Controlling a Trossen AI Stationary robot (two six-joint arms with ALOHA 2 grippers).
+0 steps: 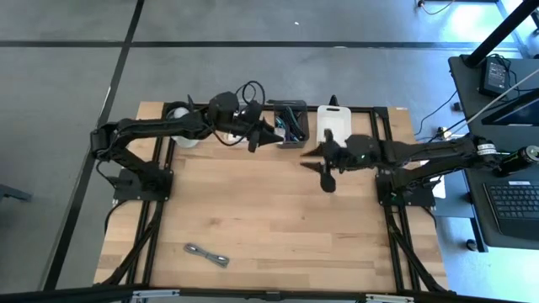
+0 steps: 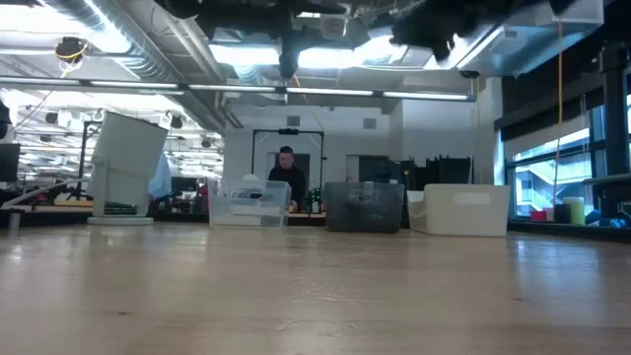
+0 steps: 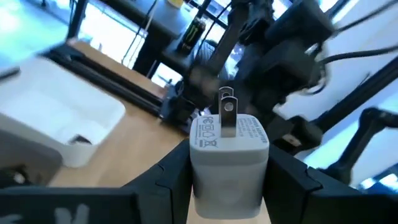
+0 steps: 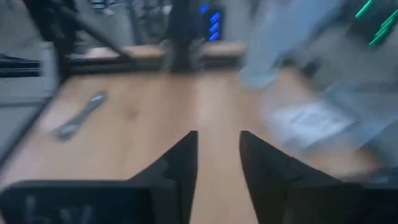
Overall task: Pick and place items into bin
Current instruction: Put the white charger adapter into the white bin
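Observation:
My left gripper (image 1: 263,136) hangs above the table beside the dark bin (image 1: 290,126) at the far edge, shut on a white plug adapter (image 3: 227,155) with two metal prongs. My right gripper (image 1: 322,164) is in the air near the table's middle, in front of the white bin (image 1: 334,122). It is open and holds nothing (image 4: 219,149). A grey strip (image 1: 206,254) lies flat on the wood near the near edge and also shows in the right wrist view (image 4: 79,116). The cards and stick cannot be made out. My left gripper pinches the white plug adapter between its two fingers (image 3: 168,177), one on each opposite side of the body (image 3: 199,171). The fingers reach roughly level toward the table's right. The prongs (image 3: 227,115) point forward past the fingertips. The adapter is lifted clear of the table.
Along the far edge stand a clear bin (image 2: 246,202), the dark bin (image 2: 365,205) with things in it, and the white bin (image 2: 458,209). A white round object (image 1: 181,128) sits at the far left. A person (image 2: 286,173) stands far behind the table.

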